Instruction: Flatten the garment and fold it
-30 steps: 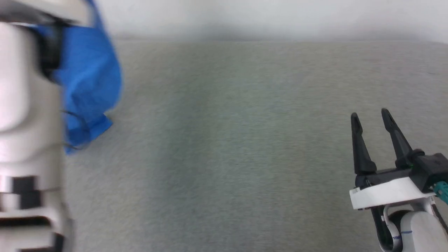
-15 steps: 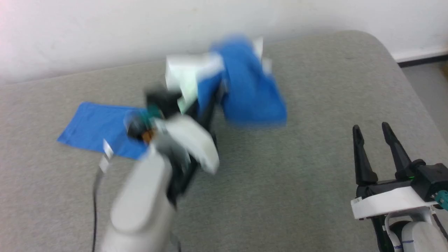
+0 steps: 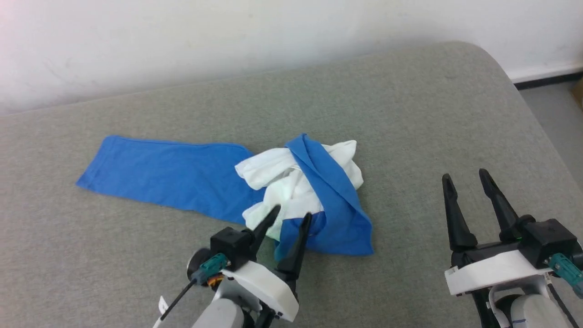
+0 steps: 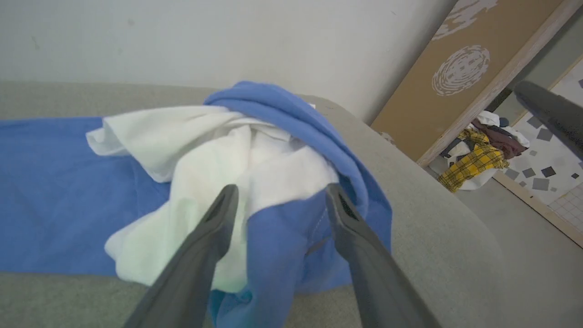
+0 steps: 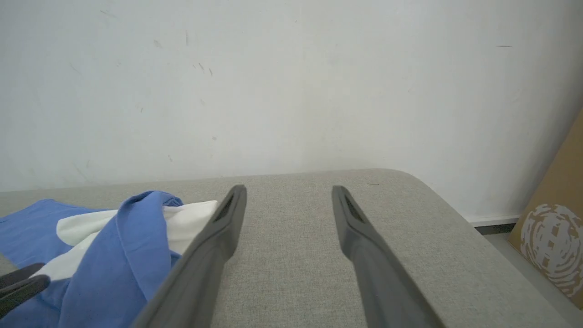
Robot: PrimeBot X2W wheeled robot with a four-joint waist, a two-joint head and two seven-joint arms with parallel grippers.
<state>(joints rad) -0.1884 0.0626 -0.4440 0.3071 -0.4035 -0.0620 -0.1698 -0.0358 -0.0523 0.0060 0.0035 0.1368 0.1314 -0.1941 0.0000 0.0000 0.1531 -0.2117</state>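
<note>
The garment lies crumpled mid-table: a white body bunched up, one blue sleeve stretched flat to the left, another blue sleeve draped across the heap. My left gripper stands open at the heap's near edge, its fingers over the cloth and holding nothing; in the left wrist view the garment lies between and beyond the spread fingers. My right gripper hovers open over bare table at the right, well clear of the shirt. The right wrist view catches the garment at its lower left.
The grey padded table ends in a rounded corner at the far right, against a white wall. Beyond it, a brown board leans up and a pile of clothes lies on the floor.
My left gripper swung the garment in from the left, lowered it onto the table and opened, letting it drop in a heap. The head camera shifted. The right gripper stayed open.
</note>
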